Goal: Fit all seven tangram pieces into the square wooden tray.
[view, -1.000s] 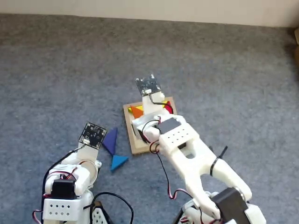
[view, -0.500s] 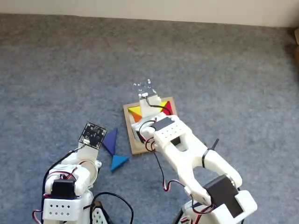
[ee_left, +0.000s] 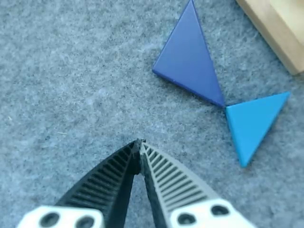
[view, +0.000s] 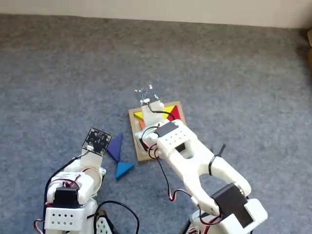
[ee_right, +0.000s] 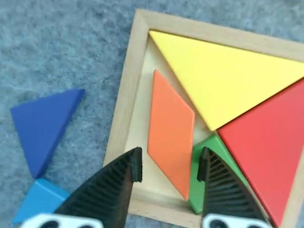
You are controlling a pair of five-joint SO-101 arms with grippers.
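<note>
From above, the tabletop [view: 234,73] has a fuzzy grey cover, like a carpet. A pale wall [view: 195,9] runs along the far edge. The square wooden tray [view: 133,134] lies near the middle. The right arm [view: 195,161] stretches from the near right corner over the tray and hides much of it. The left arm [view: 73,190] is folded low at the near left. A dark blue triangle [view: 115,146] and a light blue triangle [view: 123,168] lie on the grey cover just beside the tray, between it and the left arm.

In the left wrist view, the left hand [ee_left: 139,142] is clenched, its two black fingers pressed together with nothing between them. It hangs over bare grey cover, near the two blue triangles. Those two touch at one corner. A corner of the tray is just beyond them.

In the right wrist view, the right hand [ee_right: 170,166] is spread wide and holds nothing. It hangs above the tray, over the orange piece [ee_right: 171,137]. Inside the tray lie a yellow triangle [ee_right: 223,80], a red triangle [ee_right: 270,147], the orange piece and a green piece [ee_right: 199,180]. Some bare wood shows beside the orange piece.
</note>
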